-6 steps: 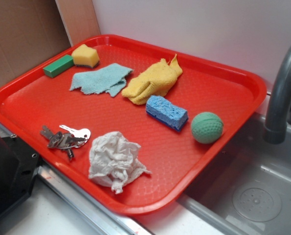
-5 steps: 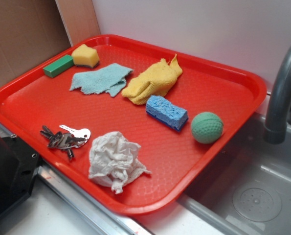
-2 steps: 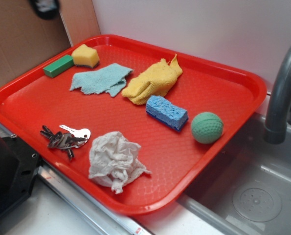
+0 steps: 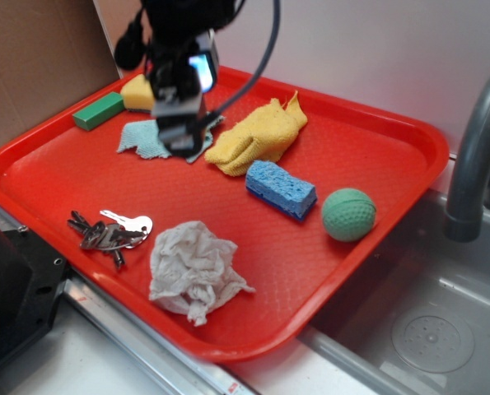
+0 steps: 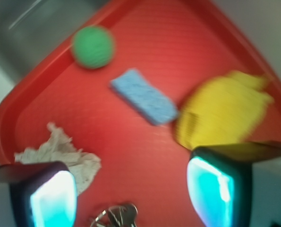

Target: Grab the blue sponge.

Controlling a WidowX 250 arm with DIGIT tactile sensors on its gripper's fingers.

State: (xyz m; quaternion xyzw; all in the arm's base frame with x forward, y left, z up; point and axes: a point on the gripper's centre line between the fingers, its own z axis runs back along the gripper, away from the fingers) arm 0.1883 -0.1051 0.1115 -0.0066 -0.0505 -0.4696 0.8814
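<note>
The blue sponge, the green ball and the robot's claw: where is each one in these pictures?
blue sponge (image 4: pixel 281 188): exterior view, middle of its light blue top face.
green ball (image 4: pixel 349 215): exterior view, centre of its dimpled surface.
claw (image 4: pixel 181 140): exterior view, between its fingertips, above the teal cloth (image 4: pixel 142 137).

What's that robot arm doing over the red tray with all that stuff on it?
It's coming down over the red tray, where the blue sponge lies between the yellow cloth and the green ball. Nothing is picked up yet. The tool hangs open and empty above the teal cloth, off to one side of the sponge. Keys and a crumpled paper towel sit nearer the front.
</note>
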